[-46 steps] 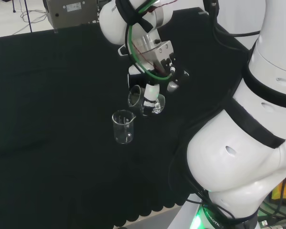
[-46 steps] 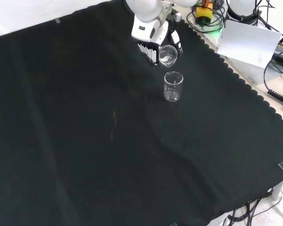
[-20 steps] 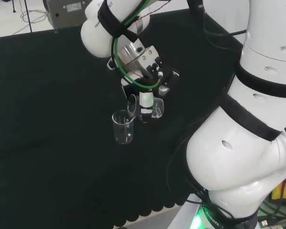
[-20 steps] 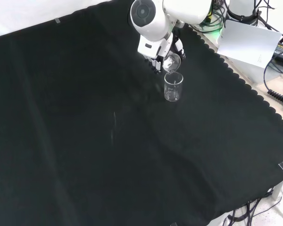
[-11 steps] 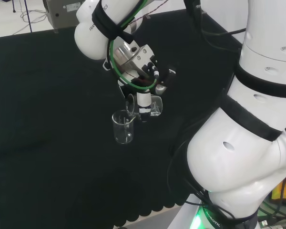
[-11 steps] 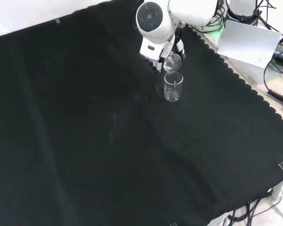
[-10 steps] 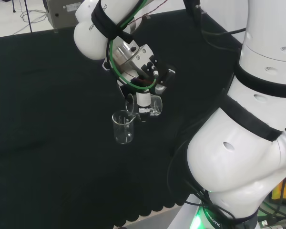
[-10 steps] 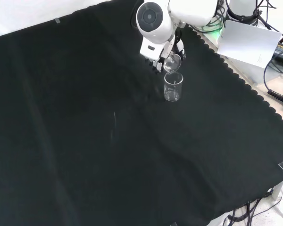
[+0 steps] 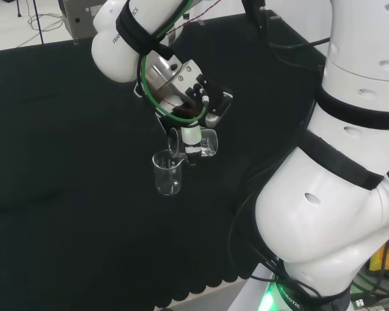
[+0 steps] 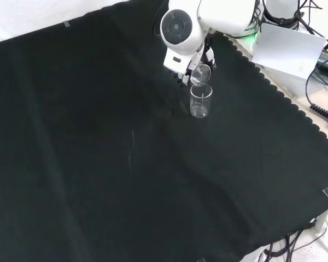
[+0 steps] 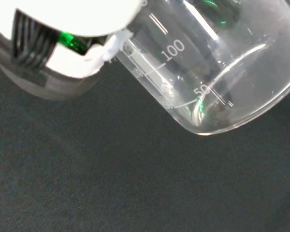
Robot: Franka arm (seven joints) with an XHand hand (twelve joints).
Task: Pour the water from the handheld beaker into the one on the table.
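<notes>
Pouring under way | robot hand (image 9: 193, 133) is gripping a clear glass handheld beaker (image 9: 204, 144), tipped so its mouth is leaning left in the head view | clear glass receiving beaker (image 9: 168, 173) is standing upright on the black-clothed tabletop (image 9: 65, 162), just below-left of that mouth | lip is lining up over rim.

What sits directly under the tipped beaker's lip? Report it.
The clear glass beaker on the black cloth stands upright just below the lip of the tilted clear beaker gripped by the black and white hand. Whether water is inside either cannot be made out.
</notes>
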